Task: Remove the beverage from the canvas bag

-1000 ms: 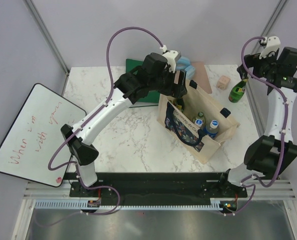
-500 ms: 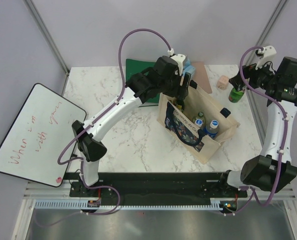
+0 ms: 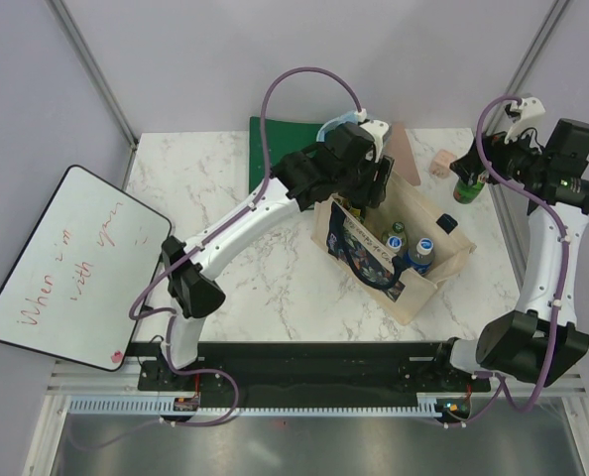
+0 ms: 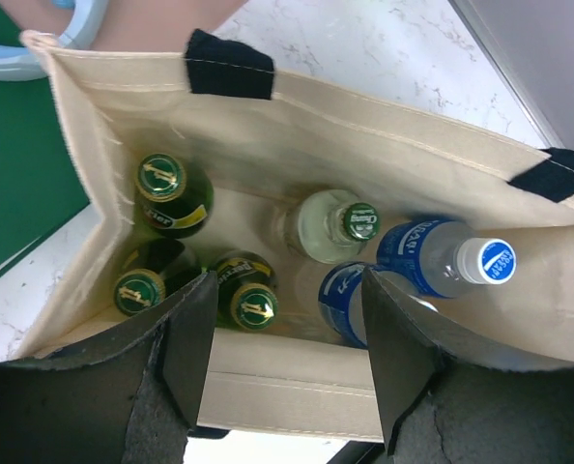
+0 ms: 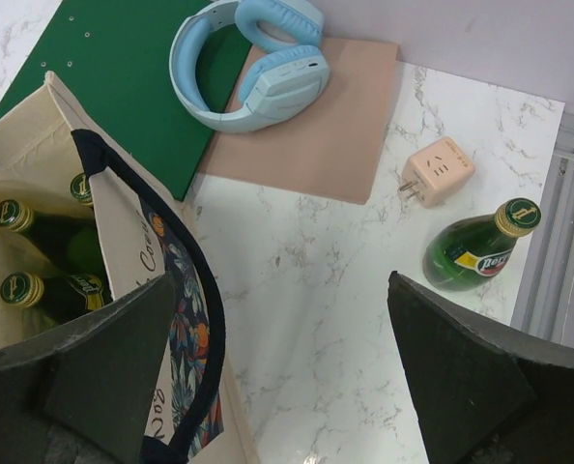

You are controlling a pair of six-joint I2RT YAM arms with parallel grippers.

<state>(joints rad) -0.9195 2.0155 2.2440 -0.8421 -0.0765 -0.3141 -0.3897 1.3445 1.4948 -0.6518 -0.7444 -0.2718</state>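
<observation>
The beige canvas bag (image 3: 451,256) with a dark blue print stands open at the table's middle right. The left wrist view shows its inside (image 4: 297,126): three green bottles (image 4: 171,193), a clear bottle with a green cap (image 4: 350,224) and two blue-labelled water bottles (image 4: 451,259). My left gripper (image 3: 378,185) hovers open and empty above the back of the bag. My right gripper (image 3: 471,165) is open and empty, high over the bare marble (image 5: 282,290). Another green bottle (image 5: 471,253) stands on the table to its right.
Blue headphones (image 5: 253,68) lie on a green mat (image 5: 123,77) and a tan board (image 5: 316,126) at the back. A pink plug adapter (image 5: 440,172) sits near the loose green bottle (image 3: 466,187). A whiteboard (image 3: 66,263) overhangs the table's left edge.
My left gripper has moved right and down to over the bag's opening. My right arm shifted left and toward me at first, then held nearly still.
</observation>
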